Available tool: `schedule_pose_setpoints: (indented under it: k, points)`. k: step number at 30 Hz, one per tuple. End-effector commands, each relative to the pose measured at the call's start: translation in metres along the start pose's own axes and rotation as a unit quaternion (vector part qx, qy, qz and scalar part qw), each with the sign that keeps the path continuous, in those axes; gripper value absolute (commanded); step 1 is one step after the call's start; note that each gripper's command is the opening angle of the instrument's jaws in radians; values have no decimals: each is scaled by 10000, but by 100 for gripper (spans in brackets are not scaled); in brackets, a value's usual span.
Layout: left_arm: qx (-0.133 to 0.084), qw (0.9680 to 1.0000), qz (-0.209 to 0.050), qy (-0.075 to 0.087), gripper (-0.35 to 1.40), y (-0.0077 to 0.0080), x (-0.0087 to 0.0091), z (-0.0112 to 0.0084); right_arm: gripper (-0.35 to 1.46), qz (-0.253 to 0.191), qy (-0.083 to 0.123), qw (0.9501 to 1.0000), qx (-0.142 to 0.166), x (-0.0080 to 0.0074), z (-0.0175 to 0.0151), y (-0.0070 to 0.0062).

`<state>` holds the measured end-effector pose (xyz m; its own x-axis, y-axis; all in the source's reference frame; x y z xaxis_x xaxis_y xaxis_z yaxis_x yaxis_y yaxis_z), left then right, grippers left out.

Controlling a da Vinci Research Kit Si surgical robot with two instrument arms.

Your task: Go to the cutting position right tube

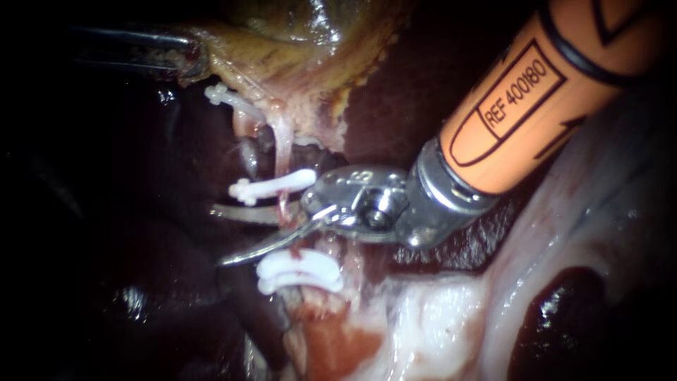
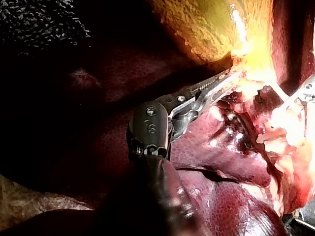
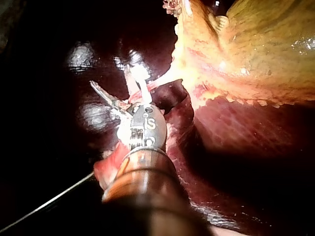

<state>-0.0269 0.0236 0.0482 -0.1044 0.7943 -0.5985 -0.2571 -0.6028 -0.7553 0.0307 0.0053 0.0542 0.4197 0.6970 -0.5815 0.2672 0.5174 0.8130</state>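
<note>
Thin pink right tube (image 1: 284, 144): likely soft, fragile | still uncut just below white plastic clip (image 1: 271, 185) | right instrument (image 1: 220, 236) jaws spread astride it | left instrument (image 2: 226, 78) pinches yellow gallbladder (image 2: 206, 24)

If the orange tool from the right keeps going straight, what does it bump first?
Probably the thin tube, lying between the right instrument's open blades below a white clip; depth is unclear.

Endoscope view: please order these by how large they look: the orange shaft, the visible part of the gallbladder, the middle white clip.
1. orange shaft, but it is nearest the camera, so its true rank is unsure
2. gallbladder
3. middle white clip, clearly smallest
</note>
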Motion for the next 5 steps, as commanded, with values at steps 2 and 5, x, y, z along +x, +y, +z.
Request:
schedule_pose_setpoints:
  k: [2, 5]
  points:
    - [1, 10000, 0, 1, -35, 0, 0, 0, 131, 6, 19, 10000, -35, 0, -1, 1]
    - [2, 10000, -1, 1, -35, 0, 0, 0, 131, 8, 21, 10000, -35, 0, -1, 1]
